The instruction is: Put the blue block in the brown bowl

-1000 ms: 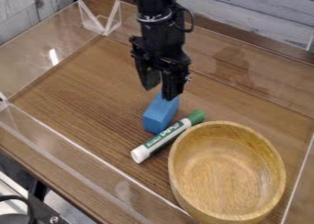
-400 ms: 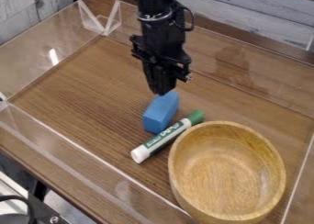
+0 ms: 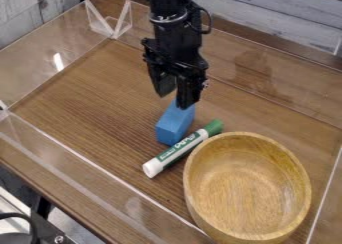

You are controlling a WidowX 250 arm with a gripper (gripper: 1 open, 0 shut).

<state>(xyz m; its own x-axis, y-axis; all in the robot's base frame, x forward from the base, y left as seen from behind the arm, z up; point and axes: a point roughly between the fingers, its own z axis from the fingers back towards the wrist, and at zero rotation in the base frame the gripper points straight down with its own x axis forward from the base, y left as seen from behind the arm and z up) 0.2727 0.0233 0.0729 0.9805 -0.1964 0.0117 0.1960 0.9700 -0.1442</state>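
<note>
Black end effector above the blue rectangular block.
The end effector (image 3: 179,88), its jaws spread apart, hangs over the solid blue block (image 3: 174,124), which lies on the brown wooden counter (image 3: 80,103) beside the white-and-green marker pen (image 3: 179,154), near the round light-brown wooden bowl (image 3: 247,188).
</note>
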